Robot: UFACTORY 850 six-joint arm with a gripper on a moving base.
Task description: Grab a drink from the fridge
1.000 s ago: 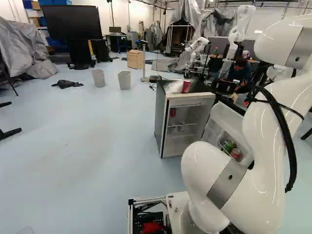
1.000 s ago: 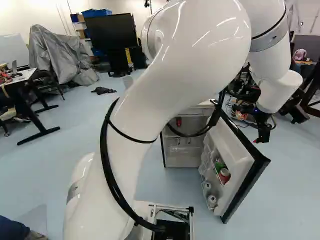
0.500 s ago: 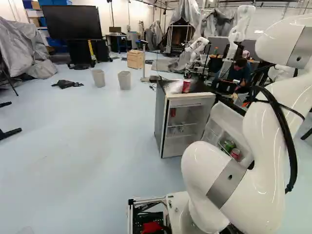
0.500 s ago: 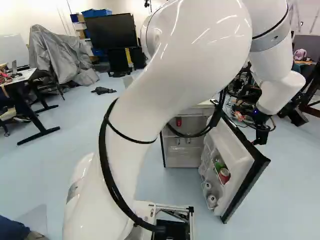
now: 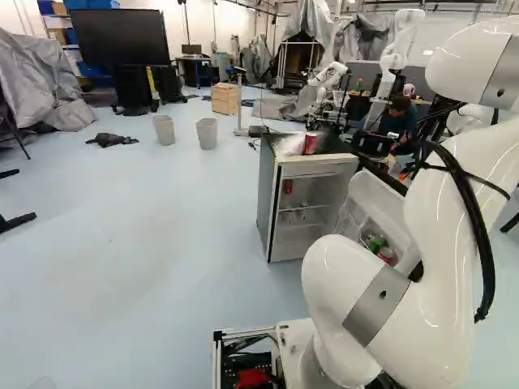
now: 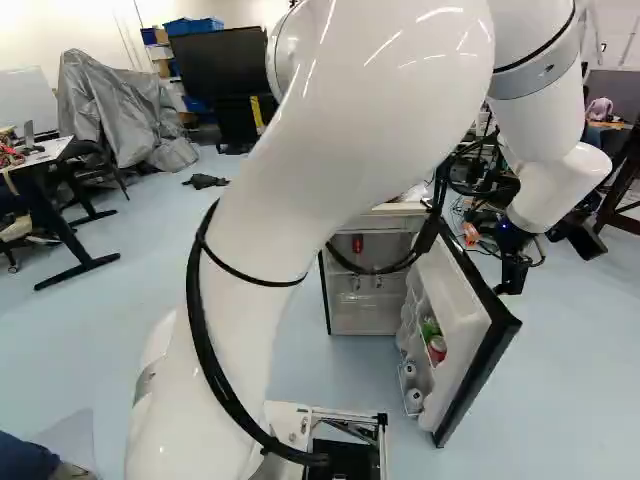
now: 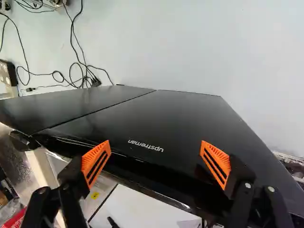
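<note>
My gripper [image 6: 515, 275] is at the outer side of the fridge door [image 6: 470, 310], near its top edge, in the right base view. In the wrist view the gripper [image 7: 156, 154] stands open, its orange-padded fingers wide apart over the door's black face [image 7: 166, 118] and edge, nothing gripped. The small fridge [image 5: 304, 207] has its door swung out. A green can [image 6: 430, 328] and a red can [image 6: 437, 348] sit in a door shelf, two pale cans [image 6: 413, 400] lower down. Something red [image 5: 288, 186] is inside the fridge. Another red can [image 5: 310, 143] stands on top.
A clear plastic bag [image 5: 289, 146] lies on the fridge top. Cables [image 7: 78, 78] run over the floor beyond the door. Two grey bins [image 5: 207, 134] stand farther off. Another robot [image 5: 397, 49] and a seated person are behind the fridge.
The door, with its cans, has swung slightly towards the fridge body. My arm and gripper have shifted the same way, to the left in the right base view. The base has stayed put.
</note>
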